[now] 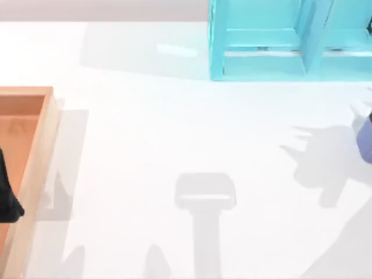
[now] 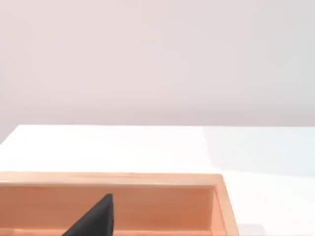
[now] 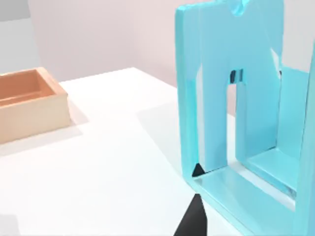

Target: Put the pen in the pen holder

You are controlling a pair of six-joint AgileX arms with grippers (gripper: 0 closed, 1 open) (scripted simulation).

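The pen is out of view. At the top view's right edge, a slice of the periwinkle-blue pen holder [image 1: 366, 140] pokes in, cut off by the frame. A black part of my left gripper [image 1: 7, 200] hangs over the orange-brown wooden tray [image 1: 36, 145] at the far left; the left wrist view has its dark tip [image 2: 93, 220] in front of the tray's inner wall [image 2: 162, 204]. My right gripper's dark tip [image 3: 193, 219] sits close to the base of the cyan shelf unit [image 3: 224, 98].
The large cyan shelf unit [image 1: 279, 40] stands at the back right of the table. The wooden tray [image 3: 29, 103] runs along the left edge. White tabletop with arm shadows lies between them.
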